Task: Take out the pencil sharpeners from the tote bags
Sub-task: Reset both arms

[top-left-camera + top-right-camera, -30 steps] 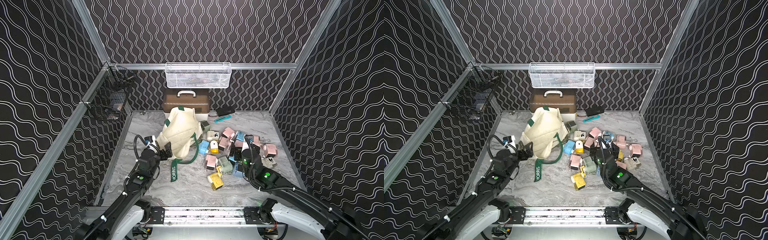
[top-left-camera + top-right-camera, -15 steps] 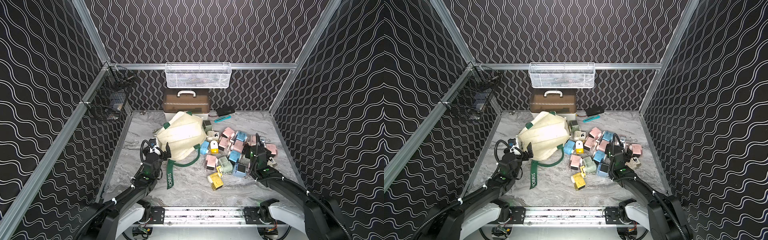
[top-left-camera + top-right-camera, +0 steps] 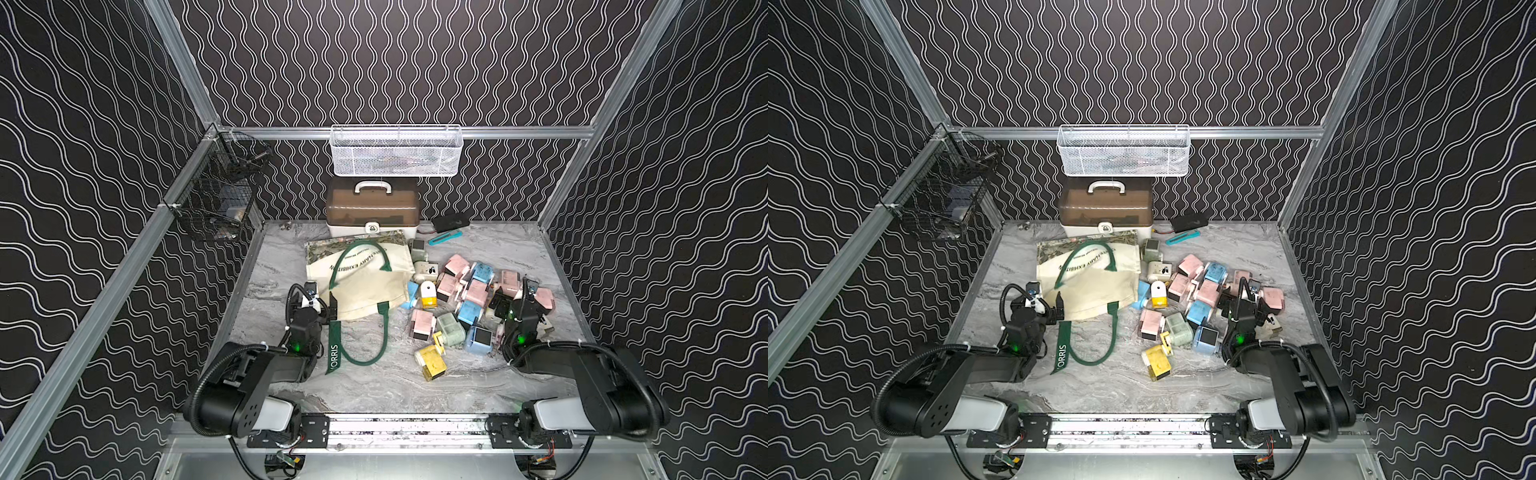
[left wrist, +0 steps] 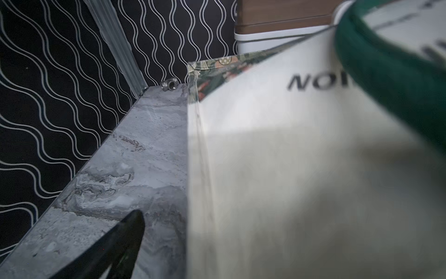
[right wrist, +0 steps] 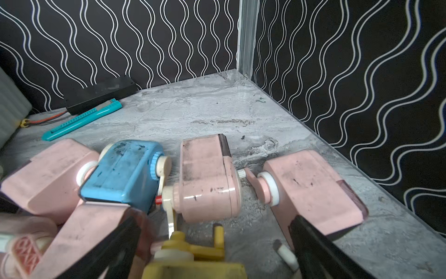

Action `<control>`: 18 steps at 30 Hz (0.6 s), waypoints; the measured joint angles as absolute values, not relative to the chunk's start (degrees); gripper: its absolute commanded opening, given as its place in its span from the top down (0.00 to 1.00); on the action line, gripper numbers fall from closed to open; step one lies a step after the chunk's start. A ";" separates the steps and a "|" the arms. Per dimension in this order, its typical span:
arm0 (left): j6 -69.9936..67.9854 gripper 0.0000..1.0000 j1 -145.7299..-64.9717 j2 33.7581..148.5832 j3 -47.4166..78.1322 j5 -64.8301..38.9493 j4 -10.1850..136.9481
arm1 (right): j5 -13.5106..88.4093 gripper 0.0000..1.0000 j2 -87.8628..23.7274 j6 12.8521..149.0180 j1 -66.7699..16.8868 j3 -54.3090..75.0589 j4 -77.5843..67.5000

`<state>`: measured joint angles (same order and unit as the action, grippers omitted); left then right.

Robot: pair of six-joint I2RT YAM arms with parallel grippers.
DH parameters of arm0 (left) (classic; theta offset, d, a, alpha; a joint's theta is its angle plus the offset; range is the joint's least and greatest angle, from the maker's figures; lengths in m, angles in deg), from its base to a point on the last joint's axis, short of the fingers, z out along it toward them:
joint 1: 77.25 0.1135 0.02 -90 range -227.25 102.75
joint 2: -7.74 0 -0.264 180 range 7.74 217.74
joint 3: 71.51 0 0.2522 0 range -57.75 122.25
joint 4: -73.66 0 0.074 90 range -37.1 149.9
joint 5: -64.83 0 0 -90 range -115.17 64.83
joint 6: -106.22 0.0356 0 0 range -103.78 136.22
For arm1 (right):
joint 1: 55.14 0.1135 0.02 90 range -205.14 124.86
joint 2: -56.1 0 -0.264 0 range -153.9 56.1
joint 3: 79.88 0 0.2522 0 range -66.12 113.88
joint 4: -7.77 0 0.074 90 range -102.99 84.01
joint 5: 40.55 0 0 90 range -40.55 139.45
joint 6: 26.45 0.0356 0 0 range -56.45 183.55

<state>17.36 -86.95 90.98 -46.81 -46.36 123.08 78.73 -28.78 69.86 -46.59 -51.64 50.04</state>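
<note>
Reaching for the tote bag [image 3: 365, 286], you have the left gripper [image 3: 318, 307] nearer, wide jaws straddling its left edge; right gripper [image 5: 214, 221], equally wide, faces loose pencil sharpeners [image 3: 473, 291].

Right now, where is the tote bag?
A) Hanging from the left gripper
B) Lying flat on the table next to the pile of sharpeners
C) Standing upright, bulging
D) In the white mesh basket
B: in both top views the tote bag lies flat on the table, with the pencil sharpeners heaped beside it.
</note>
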 measured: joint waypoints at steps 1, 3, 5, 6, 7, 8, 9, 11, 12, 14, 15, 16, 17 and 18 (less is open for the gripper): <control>17.39 0.02 -86.81 94.04 -46.74 -46.36 125.57 | 78.77 0.01 -33.29 68.52 -46.61 -51.99 54.69; 17.78 0.02 -86.75 100.73 -46.41 -45.55 129.66 | 78.99 0.02 -39.17 65.94 -46.50 -52.31 60.92; 18.02 0.02 -86.62 103.97 -46.09 -45.35 130.40 | 78.46 0.07 -36.83 65.99 -46.70 -51.15 58.15; 17.98 0.02 -86.09 103.38 -45.12 -44.74 129.04 | 77.11 0.07 -35.32 66.14 -47.46 -50.11 57.58; 17.93 0.02 -85.22 102.90 -43.81 -43.82 128.69 | 76.21 0.09 -36.02 66.42 -48.58 -49.14 59.13; 17.69 0.02 -84.41 102.85 -42.63 -43.13 128.91 | 75.73 0.08 -37.72 66.75 -49.36 -48.44 60.81; 17.67 0.01 -83.60 102.85 -41.58 -42.64 128.89 | 75.51 0.08 -40.37 66.71 -49.95 -47.79 62.01; 17.54 0.01 -83.10 102.79 -40.38 -41.57 126.88 | 73.00 0.04 -40.37 66.82 -50.48 -46.65 54.76; 17.54 0.01 -83.10 102.85 -39.59 -40.70 125.44 | 71.51 0.00 -39.65 67.50 -51.26 -45.25 52.83; 17.52 0.01 -83.01 102.81 -38.26 -40.09 123.08 | 71.27 0.00 -39.84 67.60 -52.66 -44.44 54.95; 17.41 0.01 -82.97 102.81 -37.78 -40.09 122.22 | 71.08 0.00 -40.04 68.06 -52.86 -44.51 54.56; 17.36 0.01 -82.90 102.79 -37.56 -40.11 121.59 | 70.16 0.00 -39.93 68.06 -52.84 -44.49 52.99; 17.34 0.01 -82.88 102.76 -37.50 -40.09 121.04 | 69.52 0.00 -39.52 68.09 -52.82 -44.47 51.70; 17.34 0.01 -82.88 102.76 -37.50 -39.89 120.48 | 69.48 0.00 -39.23 68.33 -52.73 -44.44 51.33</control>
<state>17.34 -82.88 102.76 -37.50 -39.89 120.48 69.48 -39.23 68.33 -52.73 -44.44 51.33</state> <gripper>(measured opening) 0.993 0.995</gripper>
